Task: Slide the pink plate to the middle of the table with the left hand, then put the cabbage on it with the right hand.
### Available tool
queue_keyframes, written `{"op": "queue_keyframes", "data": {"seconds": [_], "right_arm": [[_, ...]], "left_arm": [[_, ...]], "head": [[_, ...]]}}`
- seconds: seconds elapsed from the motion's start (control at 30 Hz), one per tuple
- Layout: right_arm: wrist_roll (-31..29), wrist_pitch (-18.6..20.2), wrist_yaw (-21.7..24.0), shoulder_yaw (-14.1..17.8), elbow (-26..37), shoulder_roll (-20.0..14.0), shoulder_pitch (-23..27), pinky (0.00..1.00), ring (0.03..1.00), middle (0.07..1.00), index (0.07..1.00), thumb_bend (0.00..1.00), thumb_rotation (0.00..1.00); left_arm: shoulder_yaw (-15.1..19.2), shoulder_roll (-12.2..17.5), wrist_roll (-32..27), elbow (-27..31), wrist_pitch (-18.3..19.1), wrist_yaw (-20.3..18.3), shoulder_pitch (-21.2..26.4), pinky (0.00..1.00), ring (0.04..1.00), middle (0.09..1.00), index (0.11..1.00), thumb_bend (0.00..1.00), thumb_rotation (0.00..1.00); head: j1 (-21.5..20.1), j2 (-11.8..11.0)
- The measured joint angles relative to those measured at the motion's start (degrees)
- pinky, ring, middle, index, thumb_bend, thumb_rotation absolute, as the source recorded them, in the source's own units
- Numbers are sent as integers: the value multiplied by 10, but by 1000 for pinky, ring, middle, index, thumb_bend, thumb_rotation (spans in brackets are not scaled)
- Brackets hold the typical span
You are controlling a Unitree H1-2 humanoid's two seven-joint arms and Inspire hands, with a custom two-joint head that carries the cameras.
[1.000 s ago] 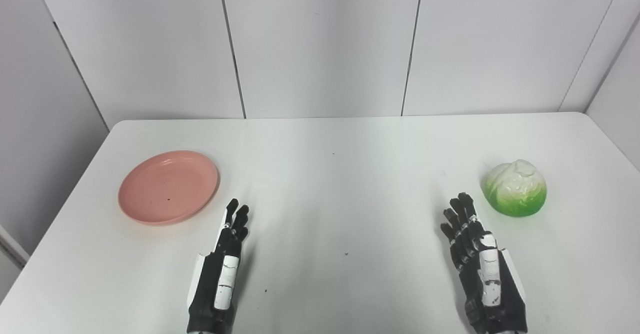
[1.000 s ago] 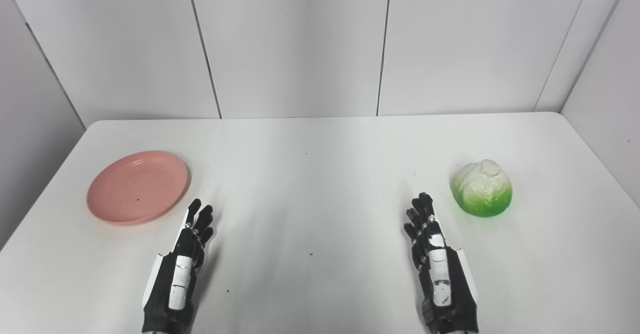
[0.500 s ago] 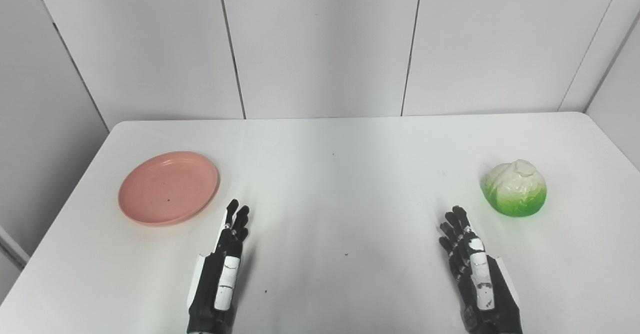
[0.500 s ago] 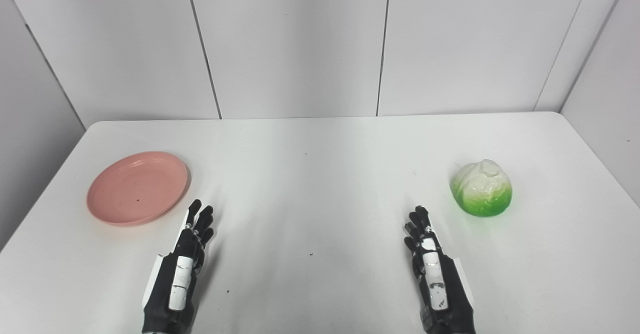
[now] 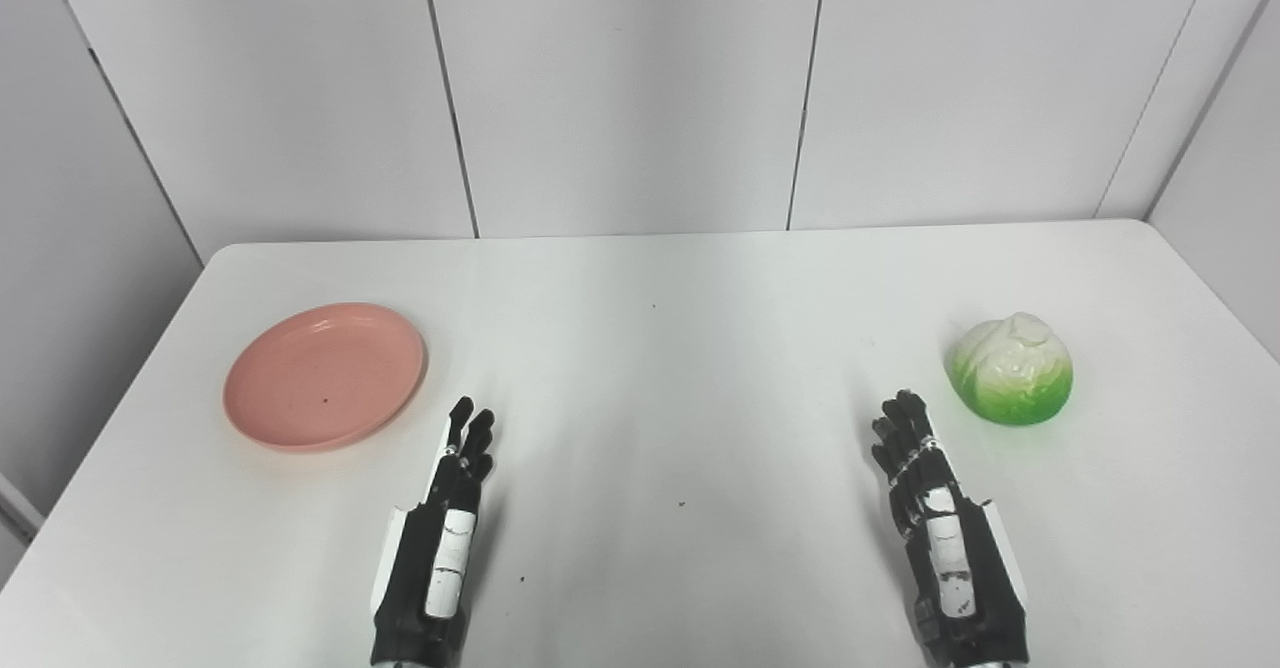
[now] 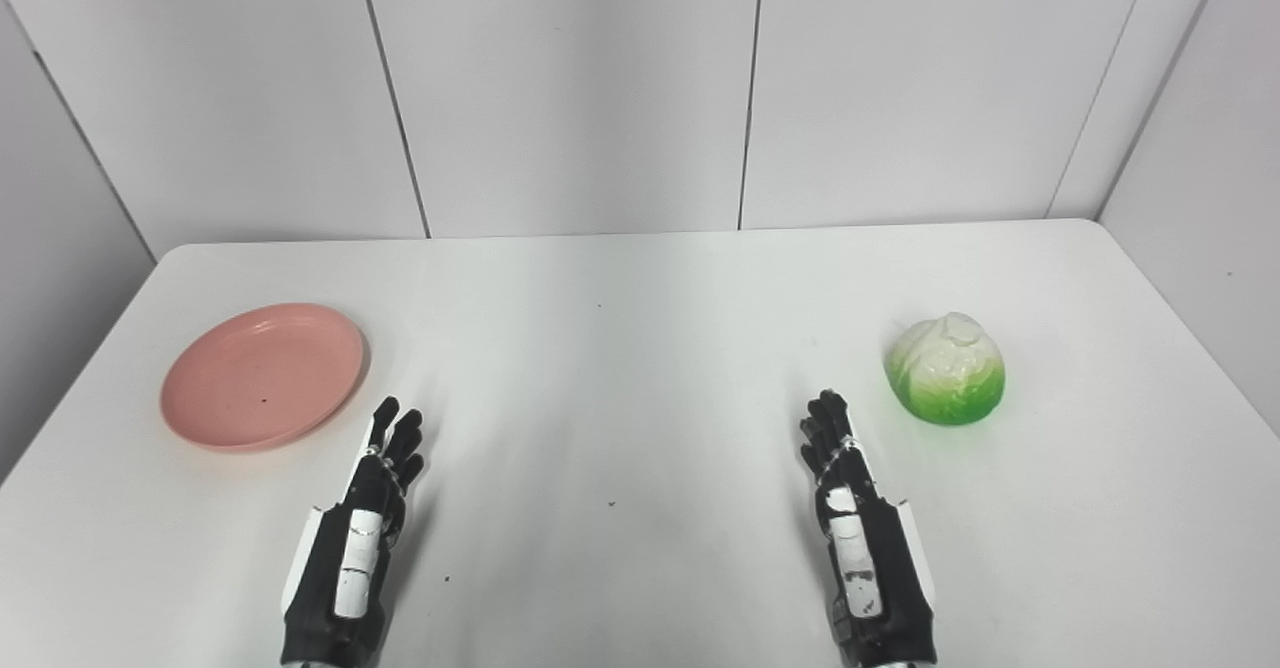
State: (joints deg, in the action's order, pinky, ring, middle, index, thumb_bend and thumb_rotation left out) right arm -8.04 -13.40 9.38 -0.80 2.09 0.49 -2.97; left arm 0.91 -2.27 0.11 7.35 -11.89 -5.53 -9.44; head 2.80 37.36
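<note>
We saw a wide stretch of bare tabletop between the pink plate on the left and the cabbage on the right, with only a few dark specks on it. Our left hand lay just right of and nearer than the plate, with clear surface between them. Our right hand lay near the cabbage, to its left and nearer, apart from it. The wall panels closed the far edge.
</note>
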Motion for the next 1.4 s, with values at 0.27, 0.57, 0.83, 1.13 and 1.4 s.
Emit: {"op": "queue_keyframes", "data": {"seconds": [0.27, 0.57, 0.83, 1.13, 1.4], "right_arm": [[-12, -40, 27, -2, -20, -10, 1, 1000, 961, 971, 972, 884, 953], [-33, -55, 53, -2, -29, -16, 2, 1000, 969, 969, 976, 879, 967], [-51, -58, 72, 5, -53, -24, 1, 1000, 964, 964, 976, 847, 980], [-55, -59, 80, 6, -57, -26, 2, 999, 958, 952, 965, 858, 963], [-55, -81, 81, 5, -64, -26, 2, 986, 957, 945, 961, 858, 963]], "left_arm": [[-21, -5, 23, -13, -12, 20, 0, 1000, 992, 983, 1000, 802, 986], [-39, -10, 52, -21, -19, 48, 0, 1000, 982, 970, 1000, 836, 987], [-55, -11, 64, -40, -50, 65, 1, 1000, 993, 976, 1000, 840, 1000], [-56, -11, 66, -50, -73, 70, 1, 1000, 986, 975, 1000, 829, 1000], [-55, -11, 49, -49, -76, 70, 1, 1000, 994, 982, 1000, 785, 999]], "head": [[44, -18], [89, -31], [99, -43], [91, -59], [92, -76]]}}
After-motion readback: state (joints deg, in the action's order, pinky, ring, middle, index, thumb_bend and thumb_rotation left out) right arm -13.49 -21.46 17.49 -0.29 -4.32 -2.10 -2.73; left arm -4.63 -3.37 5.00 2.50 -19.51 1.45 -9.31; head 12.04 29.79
